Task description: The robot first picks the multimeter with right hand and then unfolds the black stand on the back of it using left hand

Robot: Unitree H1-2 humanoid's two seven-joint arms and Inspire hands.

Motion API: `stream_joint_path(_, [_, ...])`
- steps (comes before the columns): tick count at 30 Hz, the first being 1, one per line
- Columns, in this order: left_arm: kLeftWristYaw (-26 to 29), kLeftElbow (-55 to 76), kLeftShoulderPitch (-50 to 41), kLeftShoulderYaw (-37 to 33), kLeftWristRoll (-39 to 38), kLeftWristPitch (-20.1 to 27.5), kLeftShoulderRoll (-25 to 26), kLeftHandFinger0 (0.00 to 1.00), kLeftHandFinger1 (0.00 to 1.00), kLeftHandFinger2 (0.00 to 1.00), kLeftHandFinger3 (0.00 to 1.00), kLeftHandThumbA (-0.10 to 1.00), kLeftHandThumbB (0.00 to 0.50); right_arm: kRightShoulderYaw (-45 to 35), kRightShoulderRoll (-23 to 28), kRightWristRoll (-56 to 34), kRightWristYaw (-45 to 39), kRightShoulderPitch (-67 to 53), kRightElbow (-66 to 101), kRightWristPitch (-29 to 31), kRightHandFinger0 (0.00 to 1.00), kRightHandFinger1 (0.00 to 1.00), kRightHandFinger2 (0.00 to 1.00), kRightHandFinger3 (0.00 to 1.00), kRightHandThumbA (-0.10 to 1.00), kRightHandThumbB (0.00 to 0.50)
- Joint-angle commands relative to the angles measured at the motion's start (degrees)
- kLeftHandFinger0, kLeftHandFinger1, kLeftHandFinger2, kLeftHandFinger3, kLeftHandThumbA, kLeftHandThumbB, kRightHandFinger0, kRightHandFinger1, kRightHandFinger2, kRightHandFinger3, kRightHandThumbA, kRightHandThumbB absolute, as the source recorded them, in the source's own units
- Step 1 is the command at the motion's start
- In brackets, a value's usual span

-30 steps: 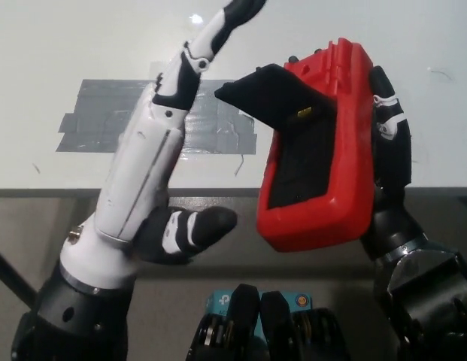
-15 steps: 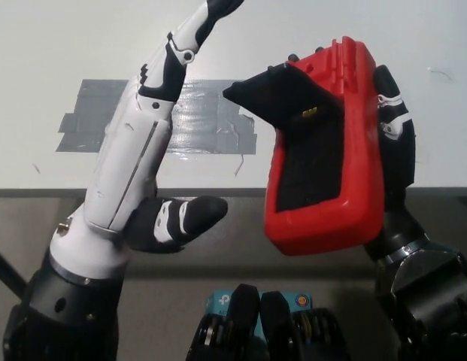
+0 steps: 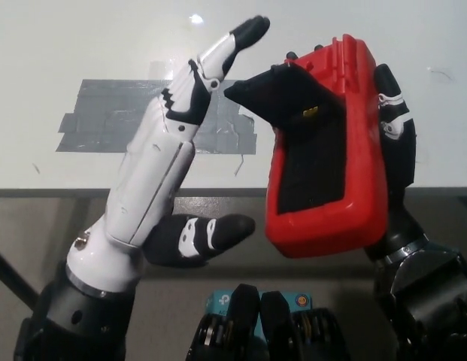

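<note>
The red multimeter (image 3: 329, 150) is up off the table, back face toward my head camera, held upright in my black right hand (image 3: 395, 143), whose fingers wrap its far edge and keep it clamped. Its black stand (image 3: 282, 94) is already swung partly out from the back, the free tip pointing toward my left side. My white left hand (image 3: 162, 173) is raised just beside it, holding nothing, fingers stretched out and together with the dark fingertips (image 3: 248, 31) near the stand's tip; I cannot tell whether they touch it. The thumb juts out low, toward the meter's bottom corner.

The risks I judge from here: if I push the stand sideways instead of along its hinge arc, my fingertips slide off the tip and the stand may drop back flat. If I press too hard, the meter twists in my right hand, since I seem to grip it only along one edge, and it could slip and fall toward the grey tape patch (image 3: 105, 124) on the white table (image 3: 83, 45) below. My thumb could also knock the lower corner as I reach.
</note>
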State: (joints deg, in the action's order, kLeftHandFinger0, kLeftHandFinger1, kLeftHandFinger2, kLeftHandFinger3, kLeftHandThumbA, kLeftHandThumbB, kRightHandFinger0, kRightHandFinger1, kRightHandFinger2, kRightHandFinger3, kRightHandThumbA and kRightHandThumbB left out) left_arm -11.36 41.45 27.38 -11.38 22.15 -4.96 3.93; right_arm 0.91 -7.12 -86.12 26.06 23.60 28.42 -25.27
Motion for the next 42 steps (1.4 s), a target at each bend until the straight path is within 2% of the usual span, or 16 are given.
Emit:
stream_joint_path(1, [-0.4, 0.47, -0.34, -0.33, 1.06, 1.31, -0.2, 1.0, 1.0, 1.0, 1.0, 1.0, 0.319, 0.47, -1.49, -2.41, -1.42, 2.71, 2.82, 2.74, 0.0, 0.0, 0.41, 0.6, -0.06, 0.094])
stream_joint_path(2, [-0.02, 0.26, -0.62, -0.2, 1.0, 1.89, -0.22, 1.0, 1.0, 1.0, 1.0, 1.0, 0.312, 0.5, -1.71, -2.11, -0.94, 2.95, 2.86, 2.91, 0.0, 0.0, 0.44, 0.64, -0.05, 0.093])
stream_joint_path(8, [0.31, 0.12, -1.25, -0.17, 1.31, 2.61, -0.56, 1.0, 1.0, 1.0, 1.0, 1.0, 0.308, 0.26, -3.27, -2.26, -0.06, 4.75, 2.37, 4.05, 0.0, 0.0, 0.59, 0.7, -0.05, 0.082])
stream_joint_path(9, [0.46, -0.01, -1.35, -0.18, 1.21, 2.91, -0.71, 1.0, 1.0, 1.0, 1.0, 1.0, 0.308, 0.2, -3.76, -2.11, 0.58, 5.12, 2.33, 4.44, 0.0, 0.01, 0.62, 0.78, -0.07, 0.097])
stream_joint_path(10, [0.49, -0.05, -1.42, -0.19, 1.14, 3.06, -0.82, 1.0, 1.0, 1.0, 1.0, 1.0, 0.307, 0.12, -4.23, -2.22, 1.02, 5.38, 2.24, 4.85, 0.0, 0.0, 0.62, 0.79, -0.09, 0.103])
stream_joint_path(13, [0.42, -0.04, -1.63, -0.13, 1.12, 3.41, -0.79, 1.0, 1.0, 1.0, 1.0, 1.0, 0.305, -0.17, -5.63, -2.33, 1.59, 6.28, 1.71, 5.88, 0.0, 0.03, 0.67, 0.91, -0.1, 0.098])
stream_joint_path(16, [0.1, 0.47, -1.6, -0.01, 0.74, 3.19, -0.73, 1.0, 1.0, 1.0, 1.0, 1.0, 0.3, -1.12, -7.32, -2.13, 2.2, 7.81, 0.72, 7.46, 0.0, 0.05, 0.65, 1.0, -0.1, 0.091])
stream_joint_path(20, [-0.13, 1.37, -1.9, -0.34, 0.92, 2.5, -1.26, 1.0, 1.0, 1.0, 1.0, 1.0, 0.311, -2.16, -8.57, -2.12, 4.24, 9.52, 0.28, 8.6, 0.0, 0.17, 0.76, 1.0, -0.1, 0.096])
stream_joint_path(22, [-0.12, 1.54, -1.94, -0.53, 1.61, 2.85, -1.36, 1.0, 1.0, 1.0, 1.0, 1.0, 0.31, -2.68, -9.2, -1.95, 5.45, 10.39, 0.19, 9.28, 0.0, 0.28, 0.88, 1.0, -0.1, 0.095])
stream_joint_path(23, [-0.03, 1.63, -2.0, -0.65, 2.0, 3.19, -1.45, 1.0, 1.0, 1.0, 1.0, 1.0, 0.306, -2.95, -9.61, -1.67, 6.24, 10.76, 0.21, 9.76, 0.0, 0.31, 0.91, 1.0, -0.1, 0.114])
stream_joint_path(24, [-0.07, 1.83, -2.07, -0.81, 2.15, 3.24, -1.6, 1.0, 1.0, 1.0, 1.0, 1.0, 0.308, -3.26, -9.93, -2.17, 6.55, 11.18, 0.05, 10.21, 0.0, 0.35, 0.92, 1.0, -0.1, 0.102])
stream_joint_path(26, [-0.22, 2.05, -2.28, -1.25, 2.22, 3.61, -1.67, 1.0, 1.0, 1.0, 1.0, 1.0, 0.309, -3.58, -10.52, -2.02, 8.07, 12.1, 0.06, 10.9, 0.0, 0.41, 0.9, 1.0, -0.1, 0.119])
stream_joint_path(29, [-0.21, 2.23, -2.54, -1.66, 2.56, 3.82, -1.98, 1.0, 1.0, 1.0, 1.0, 1.0, 0.309, -3.66, -10.94, -1.71, 8.67, 13.02, -0.06, 11.53, 0.0, 0.42, 0.85, 1.0, -0.1, 0.1])
stream_joint_path(38, [-0.42, 2.58, -2.64, -2.0, 2.88, 4.56, -2.24, 1.0, 1.0, 1.0, 1.0, 1.0, 0.301, -2.85, -12.14, 0.98, 11.59, 14.99, -0.01, 12.96, 0.0, 0.4, 0.79, 1.0, -0.1, 0.091])
stream_joint_path(41, [-0.82, 2.5, -2.1, -0.82, 1.81, 4.23, -1.06, 1.0, 1.0, 1.0, 1.0, 1.0, 0.307, -2.55, -12.19, -1.17, 11.49, 13.95, 0.05, 13.11, 0.0, 0.42, 0.81, 1.0, -0.1, 0.087])
stream_joint_path(42, [-0.66, 2.24, -1.29, 0.15, 1.37, 4.28, -0.48, 1.0, 1.0, 1.0, 1.0, 1.0, 0.316, -2.62, -12.21, -2.59, 11.6, 13.61, 0.15, 13.31, 0.0, 0.43, 0.86, 1.0, -0.1, 0.093])
